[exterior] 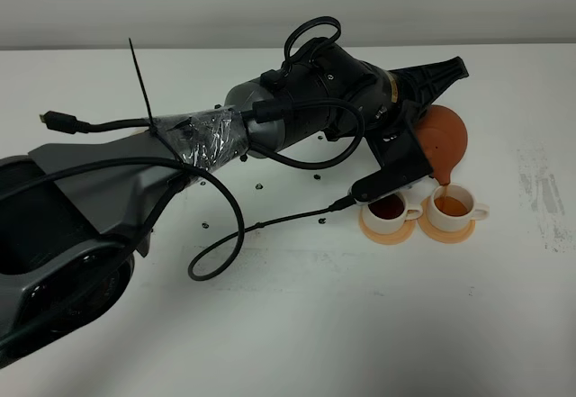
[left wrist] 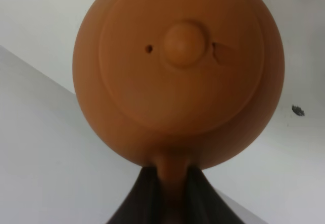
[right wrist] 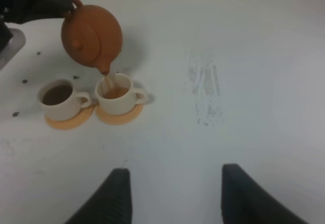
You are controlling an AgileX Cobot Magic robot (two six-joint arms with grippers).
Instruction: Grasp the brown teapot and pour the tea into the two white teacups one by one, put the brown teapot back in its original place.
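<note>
My left gripper (exterior: 430, 100) reaches across to the right and is shut on the loop handle of the brown teapot (exterior: 445, 138). The pot is tilted spout-down over the right-hand white teacup (exterior: 450, 203), and a thin stream of tea (exterior: 447, 181) runs into it. The left-hand teacup (exterior: 389, 208) holds dark tea. Each cup stands on an orange saucer (exterior: 389, 233). In the left wrist view the teapot lid (left wrist: 184, 43) fills the frame, with dark fingers (left wrist: 147, 196) on either side of the handle. My right gripper (right wrist: 172, 193) is open over bare table, well short of the teapot (right wrist: 94, 33) and cups (right wrist: 118, 94). The original place is hidden.
A black cable (exterior: 225, 235) loops over the white table (exterior: 360, 325) left of the cups. Small dark specks (exterior: 320, 221) lie scattered around it. A grey scuff mark (right wrist: 205, 92) stains the table to the right of the cups.
</note>
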